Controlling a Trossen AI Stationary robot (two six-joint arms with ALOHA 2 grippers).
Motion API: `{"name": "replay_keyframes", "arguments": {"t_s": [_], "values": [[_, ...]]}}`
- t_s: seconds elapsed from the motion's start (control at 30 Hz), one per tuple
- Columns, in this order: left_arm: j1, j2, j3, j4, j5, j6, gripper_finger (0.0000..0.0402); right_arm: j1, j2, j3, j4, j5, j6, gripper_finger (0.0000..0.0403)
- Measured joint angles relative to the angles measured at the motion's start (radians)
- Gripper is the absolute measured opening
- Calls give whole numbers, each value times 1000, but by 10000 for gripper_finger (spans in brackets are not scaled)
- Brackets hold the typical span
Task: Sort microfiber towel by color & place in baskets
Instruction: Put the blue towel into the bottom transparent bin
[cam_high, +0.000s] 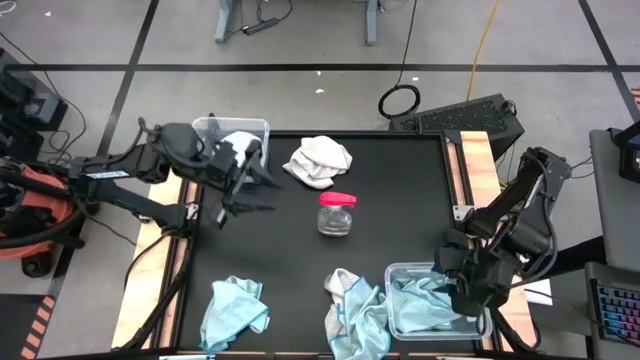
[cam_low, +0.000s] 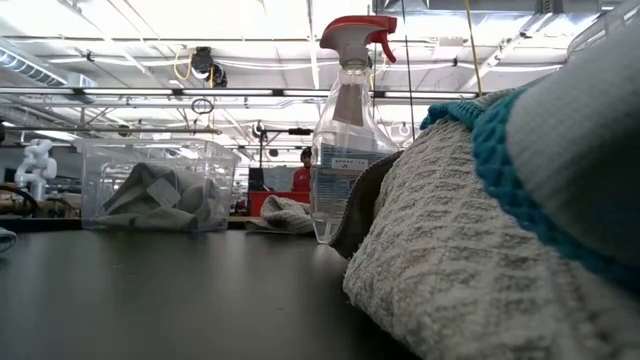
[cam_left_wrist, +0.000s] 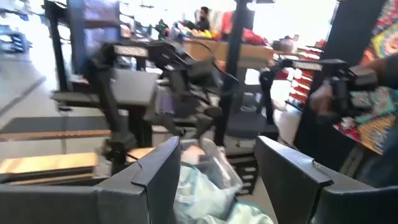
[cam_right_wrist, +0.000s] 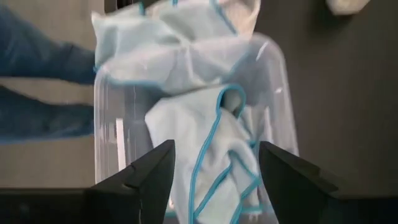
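Risk of snagging: right pincer (cam_right_wrist: 214, 180) open, empty, well above right basket (cam_high: 395, 272) holding blue towels (cam_right_wrist: 214, 149); possible catch on a fold or on the blue towel beside the basket (cam_right_wrist: 168, 46). Left pincer (cam_high: 240, 185) open, empty, beside left basket (cam_high: 262, 126) with white towel (cam_high: 238, 142). Still unsorted on surface (cam_high: 400, 190): white towel (cam_high: 318, 160); blue towel (cam_high: 235, 310); mixed heap (cam_high: 355, 310). Obstruction: spray bottle (cam_high: 336, 213) at centre; tip hazard.

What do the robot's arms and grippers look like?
Both arms are dark, nearly black, built of chunky jointed segments. The left gripper ends in two thin pointed fingers; the right gripper looks blocky from above. Up close, its fingers are flat, angular black plates.
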Motion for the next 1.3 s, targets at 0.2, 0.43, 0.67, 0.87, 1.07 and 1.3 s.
{"name": "replay_keyframes", "arguments": {"t_s": [0.2,0.43,0.67,0.87,1.07,1.3], "values": [[-97,68,0,-3,-43,0,214,0,-32,0,17,30,0,222],[-167,137,-1,-3,-52,-18,214,1,-43,0,18,22,1,222],[-207,160,-1,-34,-53,-53,214,1,-45,0,17,20,-12,222],[-246,160,-1,-158,-84,-89,214,1,-45,0,0,-1,-29,222],[-298,160,-1,-295,-102,-130,214,1,-45,0,-15,-3,-38,222],[-345,160,-1,-410,-134,-157,214,1,-45,0,-15,-5,-48,222]]}}
